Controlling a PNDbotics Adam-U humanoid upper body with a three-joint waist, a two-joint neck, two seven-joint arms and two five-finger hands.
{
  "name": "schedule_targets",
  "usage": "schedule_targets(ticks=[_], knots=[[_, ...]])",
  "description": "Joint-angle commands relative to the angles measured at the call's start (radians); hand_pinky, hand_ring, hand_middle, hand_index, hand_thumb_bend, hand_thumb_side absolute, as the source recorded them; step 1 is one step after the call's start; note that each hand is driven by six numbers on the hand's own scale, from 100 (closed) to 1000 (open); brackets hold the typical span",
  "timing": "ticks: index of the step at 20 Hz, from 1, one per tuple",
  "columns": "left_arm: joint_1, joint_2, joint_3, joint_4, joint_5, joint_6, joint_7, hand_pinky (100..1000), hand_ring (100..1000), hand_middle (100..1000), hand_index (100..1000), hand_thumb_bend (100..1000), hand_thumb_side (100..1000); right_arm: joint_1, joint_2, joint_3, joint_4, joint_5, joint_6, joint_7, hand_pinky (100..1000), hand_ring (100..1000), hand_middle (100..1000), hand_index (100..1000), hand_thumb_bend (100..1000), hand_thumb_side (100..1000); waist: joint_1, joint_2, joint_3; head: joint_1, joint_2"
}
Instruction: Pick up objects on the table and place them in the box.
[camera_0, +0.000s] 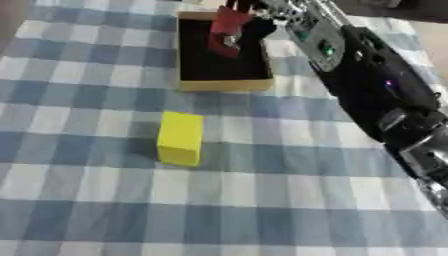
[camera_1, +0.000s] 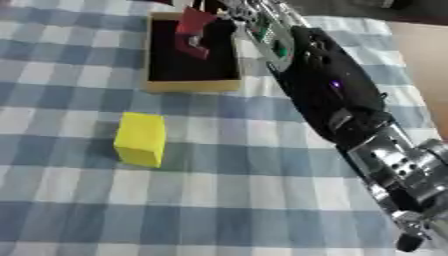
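Right hand: my hand (camera_0: 249, 11) was up over the box (camera_0: 223, 85), fingers curled round a red thing (camera_0: 229, 29).
Why there: I held the red thing above the dark inside so it could drop in, I think.
Red thing: it hung over the box's far part; I could not tell if it touched the bottom.
Yellow block (camera_0: 180, 138): it stood on the checked surface (camera_0: 87, 190), well apart from the box, nearer to me.
Box edges: low tan walls all round, open top.
Room: lots of bare cloth round the block, so reaching it looked easy.
Left hand: I could not see it.
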Motion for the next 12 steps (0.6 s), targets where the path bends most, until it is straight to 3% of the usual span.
schedule_targets(ticks=[1, 3, 7, 12], knots=[[-0.011, 0.012, 0.002, -0.017, 0.006, -0.001, -0.004, 651, 671, 658, 896, 115, 914, -0.023, -0.007, -0.015, 0.003, 0.028, -0.008, -0.007, 787, 794, 573, 717, 157, 356, 0.007, -0.020, 0.001, -0.002, -0.010], [-0.011, 0.012, 0.002, -0.017, 0.007, 0.000, -0.004, 651, 671, 658, 896, 114, 914, -0.024, -0.005, -0.017, 0.009, 0.048, -0.009, -0.005, 807, 840, 658, 791, 226, 373, 0.007, -0.021, 0.002, -0.002, -0.010], [-0.009, 0.012, 0.003, -0.017, 0.007, 0.001, -0.005, 652, 670, 659, 896, 113, 913, -0.023, -0.005, -0.026, 0.013, 0.095, -0.006, -0.001, 837, 893, 763, 848, 298, 399, 0.006, -0.022, 0.002, 0.000, -0.009], [-0.008, 0.013, 0.004, -0.017, 0.007, 0.002, -0.006, 652, 670, 660, 896, 113, 913, -0.022, -0.011, -0.033, -0.010, 0.128, 0.010, -0.003, 851, 914, 785, 876, 345, 384, 0.007, -0.026, -0.003, 0.004, -0.006]])
